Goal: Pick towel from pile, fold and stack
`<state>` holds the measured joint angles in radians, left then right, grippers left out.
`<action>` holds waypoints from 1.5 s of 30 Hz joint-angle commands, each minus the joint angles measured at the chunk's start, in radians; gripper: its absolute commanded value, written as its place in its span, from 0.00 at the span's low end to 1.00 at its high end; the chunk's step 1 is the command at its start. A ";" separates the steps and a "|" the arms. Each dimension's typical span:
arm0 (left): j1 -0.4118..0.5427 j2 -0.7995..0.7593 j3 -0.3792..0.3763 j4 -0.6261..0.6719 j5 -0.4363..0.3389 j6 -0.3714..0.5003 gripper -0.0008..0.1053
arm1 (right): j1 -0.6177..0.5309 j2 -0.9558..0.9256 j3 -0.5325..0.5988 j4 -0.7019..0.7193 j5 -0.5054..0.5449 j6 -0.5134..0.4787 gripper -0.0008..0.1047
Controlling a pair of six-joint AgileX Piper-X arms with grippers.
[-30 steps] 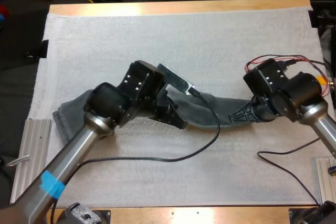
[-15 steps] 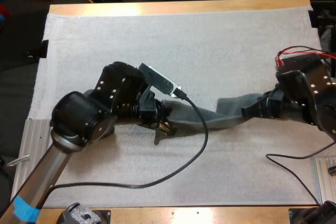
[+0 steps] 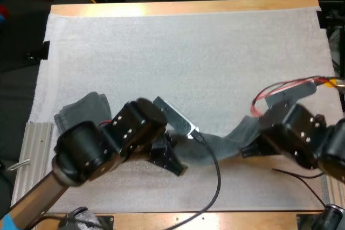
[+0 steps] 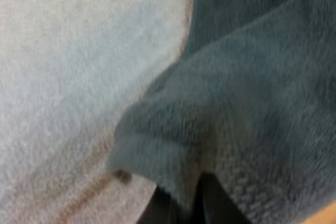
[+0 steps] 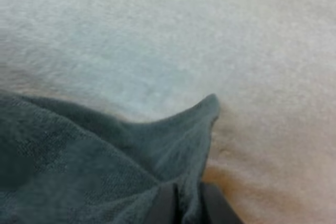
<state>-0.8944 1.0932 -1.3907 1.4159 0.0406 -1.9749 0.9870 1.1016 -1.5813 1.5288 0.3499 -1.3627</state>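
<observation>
**Towel Held at Both Ends, Near Half of the Mat**

1. Work surface. A white mat (image 3: 188, 52) covers the wooden bench (image 3: 188, 8). The bench shows as a bare strip along the far edge.

2. Towel position. The dark grey-green towel (image 3: 229, 141) hangs as a narrow, sagging band above the near half of the mat, right of centre. It runs between the two end effectors.

3. Left end effector (image 3: 177, 166). It sits at the left end of the band, near the mat's near edge. In the left wrist view its two black fingers (image 4: 212, 200) are clamped close together on a thick rolled fold of the towel. The cloth is pressed from both sides and bulges over the fingers, with the mat showing beside the fold.

4. Right end effector (image 3: 249, 150). It sits at the right end of the band. In the right wrist view its fingers (image 5: 165, 203) pinch a thin ridge of towel. Just beyond them one corner of the cloth rises to a point against the mat.

5. Cloth bundle (image 3: 83, 112). More dark grey-green cloth lies on the mat at the far left, beside the left arm. The arm hides whether it joins the held towel.
</observation>
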 commanded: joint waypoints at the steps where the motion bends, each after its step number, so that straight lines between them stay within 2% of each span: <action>1: -0.021 -0.015 -0.007 0.018 -0.017 -0.027 0.01 | 0.037 -0.008 -0.010 0.056 0.027 0.037 0.02; 3: -0.066 -0.027 -0.007 0.034 -0.039 -0.043 0.01 | 0.100 -0.008 -0.010 0.056 0.057 0.075 0.02; 8: -0.171 -0.030 -0.007 0.102 -0.159 -0.093 0.01 | 0.243 -0.008 -0.010 0.056 0.103 0.194 0.02; 11: -0.229 -0.037 -0.007 0.124 -0.234 -0.135 0.01 | 0.287 -0.008 -0.010 0.056 0.134 0.231 0.02; 16: -0.284 -0.053 -0.007 0.136 -0.240 -0.181 0.01 | 0.298 -0.011 0.005 0.056 0.147 0.268 0.02; 22: -0.298 -0.061 -0.007 0.136 -0.267 -0.200 0.01 | 0.298 -0.019 0.100 0.056 0.132 0.368 0.02; 30: -0.298 -0.061 -0.007 0.136 -0.290 -0.226 0.01 | 0.293 -0.026 0.191 0.056 0.151 0.641 0.02; 34: -0.298 -0.061 -0.007 0.136 -0.307 -0.226 0.01 | 0.293 -0.077 0.236 0.056 0.198 0.782 0.02; 39: -0.298 -0.061 -0.007 0.136 -0.312 -0.226 0.01 | 0.293 -0.168 0.296 0.054 0.153 0.913 0.02; 45: -0.298 -0.065 -0.007 0.134 -0.301 -0.250 0.01 | 0.314 -0.203 0.283 0.017 0.079 0.920 0.02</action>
<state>-1.1871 1.0361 -1.3907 1.5425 -0.2531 -2.2084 1.3008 0.9045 -1.2897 1.5297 0.4377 -0.4399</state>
